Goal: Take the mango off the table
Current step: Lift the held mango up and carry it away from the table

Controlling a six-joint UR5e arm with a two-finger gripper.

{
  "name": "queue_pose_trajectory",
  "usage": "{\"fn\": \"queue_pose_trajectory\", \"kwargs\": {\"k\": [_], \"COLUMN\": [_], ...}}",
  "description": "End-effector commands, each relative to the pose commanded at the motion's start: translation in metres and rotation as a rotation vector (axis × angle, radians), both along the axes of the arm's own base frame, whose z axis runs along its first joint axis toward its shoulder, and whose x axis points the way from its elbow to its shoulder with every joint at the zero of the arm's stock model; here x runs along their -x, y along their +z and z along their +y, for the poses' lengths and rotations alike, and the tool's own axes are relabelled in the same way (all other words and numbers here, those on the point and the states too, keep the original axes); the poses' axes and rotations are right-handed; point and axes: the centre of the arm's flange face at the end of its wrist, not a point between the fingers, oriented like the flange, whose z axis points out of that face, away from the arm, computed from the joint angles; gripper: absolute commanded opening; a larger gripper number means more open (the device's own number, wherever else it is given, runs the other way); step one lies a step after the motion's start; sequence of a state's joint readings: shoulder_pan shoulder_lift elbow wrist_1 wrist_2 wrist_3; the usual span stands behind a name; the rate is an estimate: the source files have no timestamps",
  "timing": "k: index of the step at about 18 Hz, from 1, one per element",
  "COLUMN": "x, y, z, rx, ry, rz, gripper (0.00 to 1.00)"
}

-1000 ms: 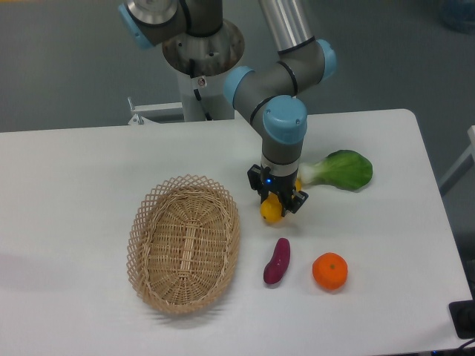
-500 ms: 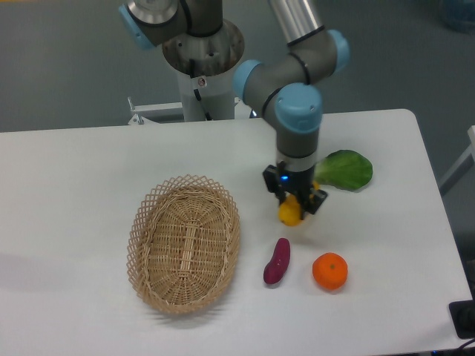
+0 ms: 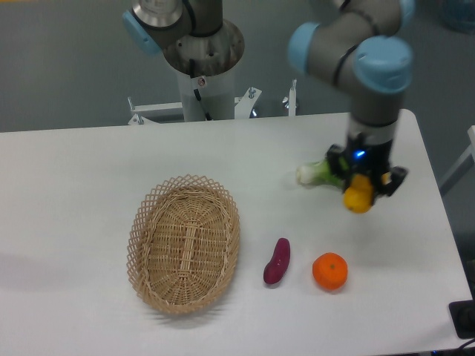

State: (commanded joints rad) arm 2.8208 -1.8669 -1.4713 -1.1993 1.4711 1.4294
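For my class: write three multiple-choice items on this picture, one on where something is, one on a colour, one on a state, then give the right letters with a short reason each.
1. Where is the mango?
A. in the gripper
B. in the basket
C. beside the sweet potato

2. What colour is the sweet potato?
A. green
B. purple
C. white

3. What is in the basket?
A. the orange
B. the leafy vegetable
C. nothing

Answers:
1 A, the yellow fruit sits between the fingers, off the table.
2 B, it is dark purple.
3 C, only bare wicker shows inside.
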Motion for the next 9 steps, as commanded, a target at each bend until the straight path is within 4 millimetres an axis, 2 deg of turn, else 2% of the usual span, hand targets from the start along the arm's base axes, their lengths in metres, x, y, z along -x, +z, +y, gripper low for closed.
{"fn": "queue_pose_trajectory", "kwargs": {"k": [3, 5, 7, 9], "x": [0.017, 0.025, 0.030, 0.033], "y": [0.017, 0.022, 0.023, 0.024], "z": [-0.032, -0.050, -0.063, -0.068], "rx": [0.014, 0.021, 0.027, 0.032], "ry": [-0.027, -0.043, -0.067, -0.077], "rz": [0.008, 0.013, 0.018, 0.024], "gripper": [0.56, 0.55, 0.56, 0.56]}}
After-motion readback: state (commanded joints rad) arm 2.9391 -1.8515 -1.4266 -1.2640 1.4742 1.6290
